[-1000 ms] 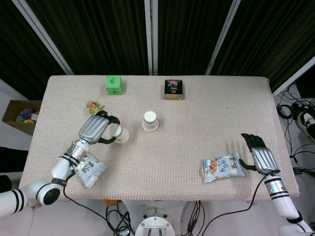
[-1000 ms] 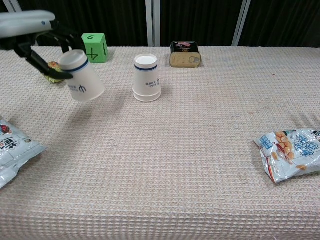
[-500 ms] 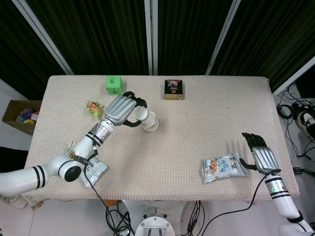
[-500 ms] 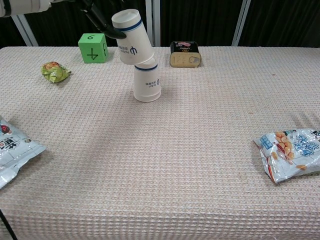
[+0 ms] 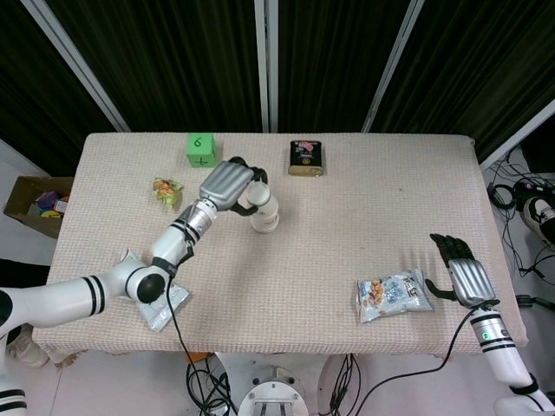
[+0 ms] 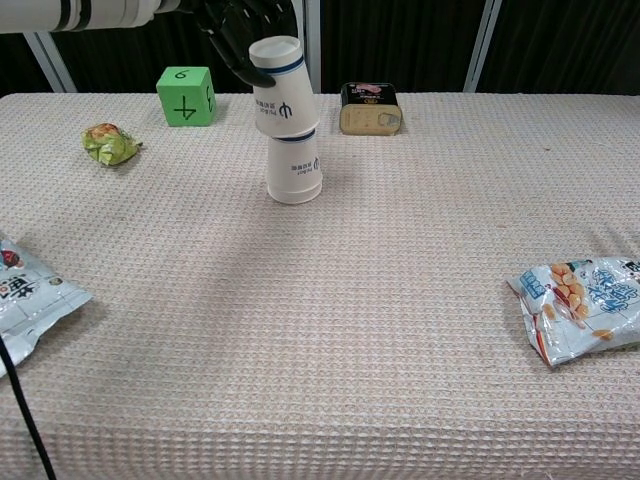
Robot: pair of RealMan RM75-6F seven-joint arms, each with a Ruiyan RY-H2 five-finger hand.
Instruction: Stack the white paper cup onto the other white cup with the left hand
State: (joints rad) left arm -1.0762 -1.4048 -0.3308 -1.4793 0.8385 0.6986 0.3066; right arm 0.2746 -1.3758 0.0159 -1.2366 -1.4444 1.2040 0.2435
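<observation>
My left hand (image 5: 229, 184) (image 6: 243, 30) grips an upside-down white paper cup (image 6: 282, 88) (image 5: 259, 198) with a blue band near its base. That cup sits nearly upright over the top of the other upside-down white cup (image 6: 294, 168) (image 5: 265, 222), which stands on the table at centre left. The lower cup's top is hidden under the held one. My right hand (image 5: 460, 273) lies open at the table's right front edge, holding nothing, and only the head view shows it.
A green numbered cube (image 6: 186, 95) and a dark tin (image 6: 368, 108) stand at the back. A small green wrapped item (image 6: 110, 143) lies at left. Snack bags lie at the front left (image 6: 25, 300) and right (image 6: 580, 308). A cardboard box (image 5: 35, 204) sits off the table's left.
My left hand carried the cup from the left of the table up and right, then lowered it from a tilt to nearly upright over the standing cup. The right hand stayed put.
</observation>
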